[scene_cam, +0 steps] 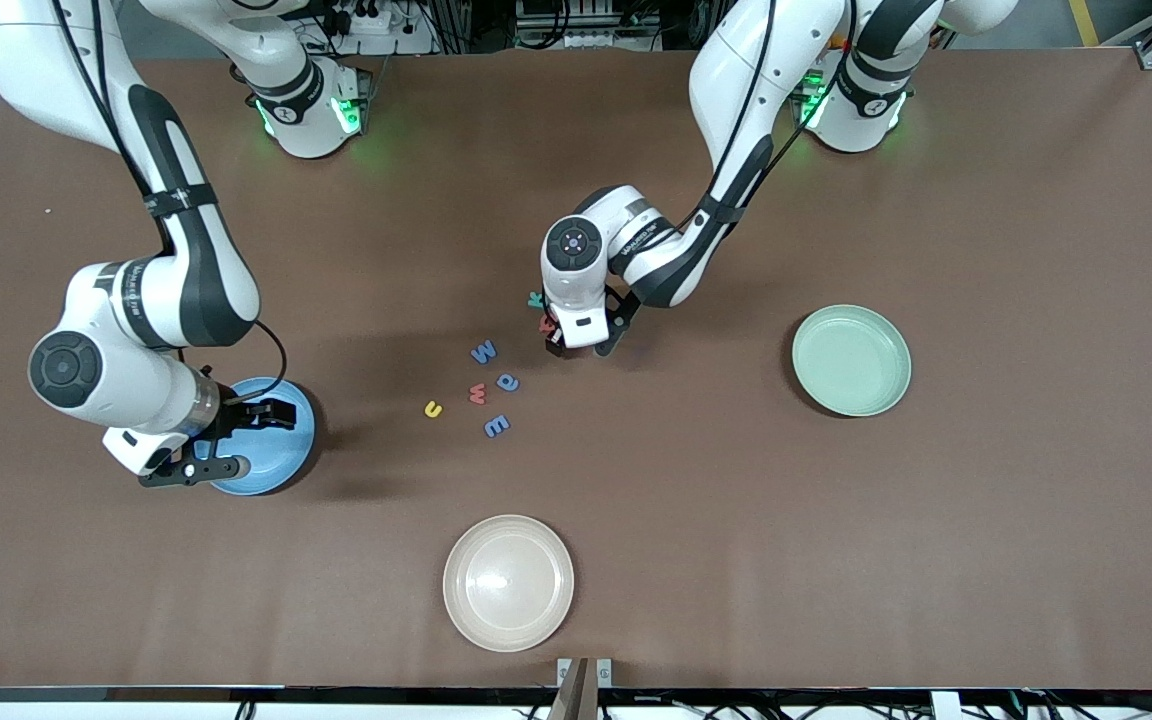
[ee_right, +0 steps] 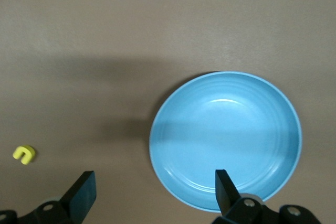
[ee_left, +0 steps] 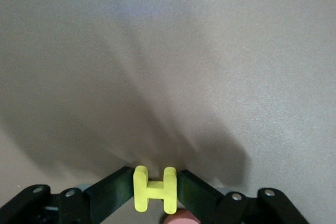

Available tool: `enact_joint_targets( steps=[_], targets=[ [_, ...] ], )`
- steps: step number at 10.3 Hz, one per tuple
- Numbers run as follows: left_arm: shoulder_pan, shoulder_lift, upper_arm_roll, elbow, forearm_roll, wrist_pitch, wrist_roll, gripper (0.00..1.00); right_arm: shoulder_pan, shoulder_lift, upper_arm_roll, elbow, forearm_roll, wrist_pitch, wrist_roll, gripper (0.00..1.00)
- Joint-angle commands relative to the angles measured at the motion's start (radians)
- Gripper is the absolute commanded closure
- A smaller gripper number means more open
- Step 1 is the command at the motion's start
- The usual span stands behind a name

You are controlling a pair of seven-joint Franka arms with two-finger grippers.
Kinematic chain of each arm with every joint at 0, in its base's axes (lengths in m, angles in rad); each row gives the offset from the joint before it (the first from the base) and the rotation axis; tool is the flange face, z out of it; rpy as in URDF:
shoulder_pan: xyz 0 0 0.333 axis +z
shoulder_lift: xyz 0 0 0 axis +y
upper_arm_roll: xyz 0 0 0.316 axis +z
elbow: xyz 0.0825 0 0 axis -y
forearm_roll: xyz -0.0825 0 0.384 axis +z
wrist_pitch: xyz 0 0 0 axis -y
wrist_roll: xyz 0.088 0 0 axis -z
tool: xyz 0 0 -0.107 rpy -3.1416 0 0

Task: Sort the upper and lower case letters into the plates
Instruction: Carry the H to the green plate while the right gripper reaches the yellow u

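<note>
My left gripper (scene_cam: 576, 345) is down at the table among the letters and shut on a yellow H (ee_left: 154, 190), with a finger pressed on each of its uprights. A red letter (scene_cam: 545, 323) and a teal letter (scene_cam: 535, 298) lie right beside it. Nearer the front camera lie a blue W (scene_cam: 483, 351), a blue a (scene_cam: 507, 381), a red w (scene_cam: 477, 393), a yellow u (scene_cam: 432, 408) and a blue E (scene_cam: 496, 426). My right gripper (ee_right: 155, 182) hangs open over the rim of the blue plate (ee_right: 226, 140). The mint green plate (scene_cam: 851, 360) sits toward the left arm's end.
A cream-beige plate (scene_cam: 508, 582) lies near the table's front edge, nearer the camera than the letters. Brown table surface surrounds all the plates.
</note>
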Motion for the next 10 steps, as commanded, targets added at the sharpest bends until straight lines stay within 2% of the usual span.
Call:
enact_joint_targets(
  steps=[1,3,6,9,10],
  targets=[
    [0.005,-0.008,0.001,-0.021,0.028,0.005,-0.007,0.72,0.04,0.014,-0.001,0.011,0.012,0.014,0.135,0.0],
    [0.04,-0.04,-0.004,-0.016,0.028,-0.042,0.049,0.72,0.07,0.02,-0.001,0.011,0.012,0.04,0.271,0.0],
    [0.094,-0.092,-0.013,-0.007,0.014,-0.145,0.139,0.72,0.158,0.056,-0.001,0.011,0.01,0.095,0.582,0.0],
    [0.105,-0.098,-0.013,-0.009,0.014,-0.182,0.18,0.72,0.218,0.136,-0.001,0.009,0.01,0.191,0.765,0.0],
    [0.131,-0.114,-0.013,-0.01,0.011,-0.218,0.253,0.72,0.243,0.164,-0.001,0.009,0.01,0.22,0.823,0.0]
  ],
)
